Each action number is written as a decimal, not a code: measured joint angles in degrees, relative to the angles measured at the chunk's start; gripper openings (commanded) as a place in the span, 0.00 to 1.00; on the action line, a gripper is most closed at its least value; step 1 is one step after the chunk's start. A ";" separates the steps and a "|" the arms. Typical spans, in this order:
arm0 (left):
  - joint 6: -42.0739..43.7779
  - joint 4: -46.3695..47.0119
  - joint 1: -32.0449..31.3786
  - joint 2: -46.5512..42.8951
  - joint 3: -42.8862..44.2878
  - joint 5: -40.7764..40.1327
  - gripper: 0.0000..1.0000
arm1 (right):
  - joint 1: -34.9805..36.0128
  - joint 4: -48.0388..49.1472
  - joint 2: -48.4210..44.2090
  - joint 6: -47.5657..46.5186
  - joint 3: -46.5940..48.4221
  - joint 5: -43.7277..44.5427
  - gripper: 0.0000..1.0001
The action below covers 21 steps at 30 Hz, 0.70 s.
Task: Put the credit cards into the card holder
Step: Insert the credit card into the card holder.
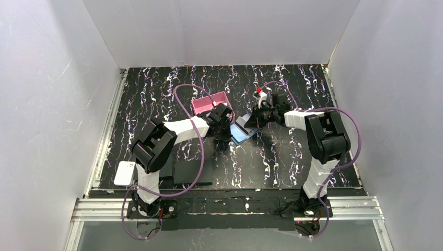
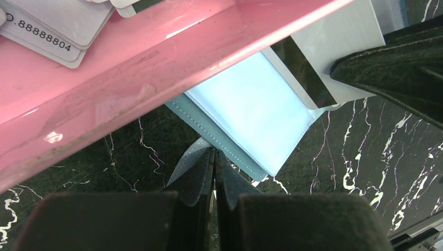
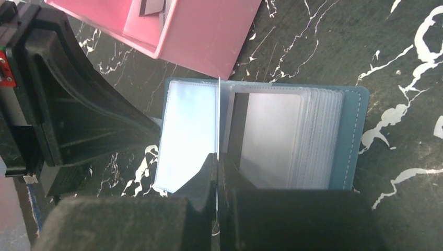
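Note:
The pink card holder sits at mid table, with several white credit cards lying inside it. My right gripper is shut on a white credit card with a black stripe. That card stands on edge over the open blue case. My left gripper is shut on the thin edge of the blue case's cover. Its tips rest at the near edge of the blue case, just outside the holder's wall. Another card lies in the case's clear sleeves.
The blue hinged case lies open between the two grippers, right of the holder. Flat black pads and a white object lie by the left arm's base. White walls enclose the black marbled table.

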 measured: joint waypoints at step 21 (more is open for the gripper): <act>0.04 0.00 0.00 0.02 0.04 0.13 0.00 | -1.60 11.37 2.08 11.96 -4.55 -4.44 0.01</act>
